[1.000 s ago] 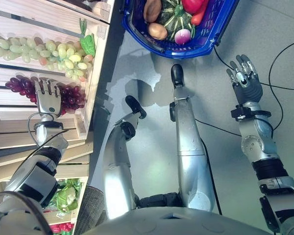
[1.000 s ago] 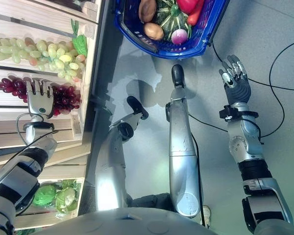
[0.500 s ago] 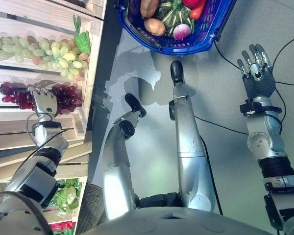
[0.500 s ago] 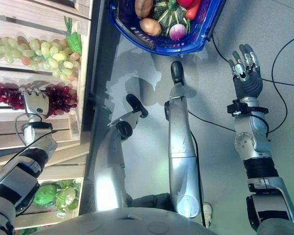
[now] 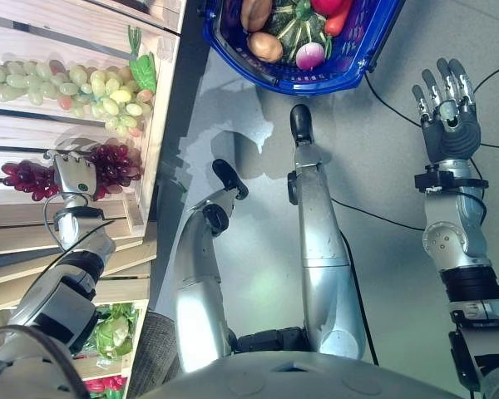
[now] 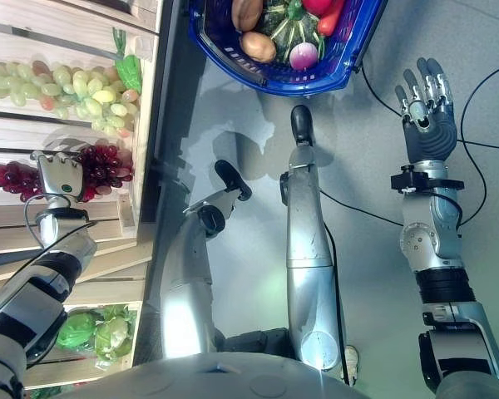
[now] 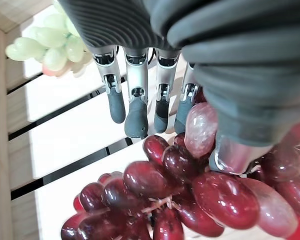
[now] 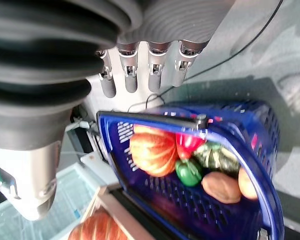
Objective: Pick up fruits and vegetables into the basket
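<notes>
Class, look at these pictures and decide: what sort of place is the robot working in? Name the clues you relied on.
Probably a mock grocery or market produce stand. Slatted wooden display crates hold green grapes and red grapes, and a blue shopping basket filled with vegetables stands on the grey floor.

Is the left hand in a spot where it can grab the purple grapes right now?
Probably yes. The left hand is right on the purple grapes on the wooden shelf, fingers reaching over the bunch and thumb against a grape. Nothing sits between them.
</notes>
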Tool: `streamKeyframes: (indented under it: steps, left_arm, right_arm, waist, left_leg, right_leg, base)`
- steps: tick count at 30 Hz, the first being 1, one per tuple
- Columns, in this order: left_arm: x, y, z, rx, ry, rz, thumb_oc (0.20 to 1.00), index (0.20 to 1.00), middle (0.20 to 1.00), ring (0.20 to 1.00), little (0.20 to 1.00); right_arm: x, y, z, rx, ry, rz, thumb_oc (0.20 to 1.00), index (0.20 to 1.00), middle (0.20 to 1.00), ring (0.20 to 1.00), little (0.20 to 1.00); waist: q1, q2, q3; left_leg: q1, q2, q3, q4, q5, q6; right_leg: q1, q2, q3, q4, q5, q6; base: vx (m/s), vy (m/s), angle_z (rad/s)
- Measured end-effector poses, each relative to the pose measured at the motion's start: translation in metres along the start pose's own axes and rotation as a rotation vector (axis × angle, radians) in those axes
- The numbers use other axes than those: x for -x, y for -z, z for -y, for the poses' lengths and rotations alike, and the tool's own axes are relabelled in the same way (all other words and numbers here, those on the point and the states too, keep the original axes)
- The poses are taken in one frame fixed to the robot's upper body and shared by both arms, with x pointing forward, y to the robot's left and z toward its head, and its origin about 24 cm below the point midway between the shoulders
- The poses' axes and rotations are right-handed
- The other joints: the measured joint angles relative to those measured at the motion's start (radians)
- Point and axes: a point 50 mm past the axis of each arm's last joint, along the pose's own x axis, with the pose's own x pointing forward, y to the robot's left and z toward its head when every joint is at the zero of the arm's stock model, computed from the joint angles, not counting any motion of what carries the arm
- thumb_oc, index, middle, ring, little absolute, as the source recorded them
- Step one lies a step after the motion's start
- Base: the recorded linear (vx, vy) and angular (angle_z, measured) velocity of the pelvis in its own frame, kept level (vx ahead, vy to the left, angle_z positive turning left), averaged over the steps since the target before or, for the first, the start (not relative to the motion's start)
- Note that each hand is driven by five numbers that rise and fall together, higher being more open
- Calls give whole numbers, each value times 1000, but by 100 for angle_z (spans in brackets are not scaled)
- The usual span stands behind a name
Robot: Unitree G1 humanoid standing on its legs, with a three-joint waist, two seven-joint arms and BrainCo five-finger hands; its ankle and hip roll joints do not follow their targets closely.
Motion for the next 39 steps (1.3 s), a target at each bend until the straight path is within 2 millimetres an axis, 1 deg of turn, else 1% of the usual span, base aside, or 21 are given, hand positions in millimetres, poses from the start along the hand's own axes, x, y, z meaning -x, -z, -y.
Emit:
streamKeyframes:
  steps: [2, 6, 8, 11, 14, 18, 21, 25, 29, 35, 36, 37, 38, 39]
  left_arm:
    - [0, 0, 0, 17, -9, 0, 200, 200, 200, 200, 200]
    - [3, -5, 2, 174, 13, 5, 200, 200, 200, 200, 200]
    - [5, -7, 5, 257, 42, 3, 200, 200, 200, 200, 200]
    - [6, -12, 10, 450, 132, -3, 200, 200, 200, 200, 200]
    - [5, -17, 10, 641, 204, 0, 200, 200, 200, 200, 200]
    - [3, -22, 8, 809, 270, 40, 200, 200, 200, 200, 200]
    - [1, -24, 5, 877, 282, 75, 200, 200, 200, 200, 200]
    - [0, -25, 3, 921, 287, 87, 200, 200, 200, 200, 200]
    - [-1, -26, -4, 946, 251, 103, 200, 200, 200, 200, 200]
    - [-1, -26, -6, 954, 227, 102, 200, 200, 200, 200, 200]
    - [-1, -26, -6, 952, 222, 100, 222, 222, 222, 222, 222]
    - [-2, -25, -6, 943, 198, 90, 272, 272, 272, 272, 272]
    - [-2, -24, -7, 924, 175, 85, 291, 291, 291, 291, 291]
    - [-2, -22, -7, 906, 158, 76, 410, 410, 410, 410, 410]
  right_arm:
    - [1, 2, -3, 4, -28, -11, 1000, 1000, 1000, 1000, 1000]
    - [5, 7, -15, 42, -138, -62, 1000, 1000, 1000, 1000, 1000]
    - [8, 9, -18, 49, -168, -86, 1000, 1000, 1000, 1000, 1000]
    - [10, 13, -21, 41, -206, -124, 1000, 1000, 1000, 1000, 1000]
    - [13, 22, -28, 37, -265, -182, 1000, 1000, 1000, 1000, 1000]
    - [19, 32, -36, 25, -332, -263, 1000, 1000, 1000, 1000, 1000]
    - [24, 39, -39, 29, -369, -318, 1000, 1000, 1000, 1000, 1000]
    - [29, 43, -39, 18, -386, -356, 1000, 1000, 1000, 1000, 1000]
    - [31, 47, -42, 21, -409, -377, 1000, 1000, 1000, 1000, 1000]
    - [32, 48, -42, 19, -416, -390, 1000, 1000, 1000, 1000, 1000]
    - [32, 48, -43, 19, -417, -390, 1000, 1000, 1000, 1000, 1000]
    - [32, 48, -43, 20, -417, -391, 1000, 1000, 1000, 1000, 1000]
    - [32, 48, -43, 22, -418, -391, 1000, 1000, 1000, 1000, 1000]
    - [32, 48, -42, 25, -418, -391, 1000, 1000, 1000, 1000, 1000]
  waist:
    - [-1, 0, 0]
    - [-2, 0, 0]
    - [0, 0, 0]
    - [2, 0, 0]
    - [3, 0, 0]
    - [2, -1, 0]
    - [2, -1, 0]
    - [3, -1, 0]
    - [5, -1, 0]
    - [5, -1, 0]
    - [5, -1, 1]
    - [6, -1, 1]
    - [7, -1, 1]
    - [8, -1, 1]
  left_leg:
    - [18, 2, -6, -2, 1, 1]
    - [71, 1, -18, -20, 3, -1]
    - [89, 1, -24, -27, 4, -3]
    - [127, -7, -31, -54, 13, -4]
    - [169, -10, -39, -77, 17, -5]
    - [231, -10, -41, -100, 18, -7]
    - [279, -13, -44, -124, 21, -8]
    - [318, -17, -45, -146, 25, -9]
    - [340, -27, -45, -180, 41, -12]
    - [341, -27, -45, -191, 45, -16]
    - [341, -27, -45, -191, 45, -16]
    - [340, -27, -44, -193, 45, -16]
    - [340, -27, -44, -193, 45, -16]
    - [339, -27, -43, -193, 45, -16]
  right_leg:
    - [25, 0, -8, -9, 0, 0]
    - [89, -4, -26, -29, 0, 0]
    - [114, -5, -35, -39, 0, 0]
    - [156, -9, -46, -59, 0, 0]
    - [203, -11, -63, -80, 0, 0]
    - [269, -11, -75, -98, 3, 2]
    - [320, -13, -84, -119, 1, 6]
    - [358, -14, -87, -138, 1, 6]
    - [372, -16, -88, -149, 1, 7]
    - [370, -13, -89, -153, 1, 6]
    - [370, -13, -90, -153, 1, 6]
    - [368, -11, -89, -153, 1, 6]
    - [367, -9, -89, -153, 1, 6]
    - [366, -9, -88, -154, 1, 6]
  base:
    - [-16, -70, 2]
    - [-4, -65, 4]
    - [0, -76, 5]
    - [8, -71, 6]
    - [21, -74, 4]
    - [26, -68, 0]
    - [31, -55, 3]
    - [35, -40, 1]
    - [7, -16, 2]
    - [1, -6, 0]
    - [0, 0, 0]
    - [0, 0, 0]
    - [0, 0, 0]
    - [0, 0, 0]
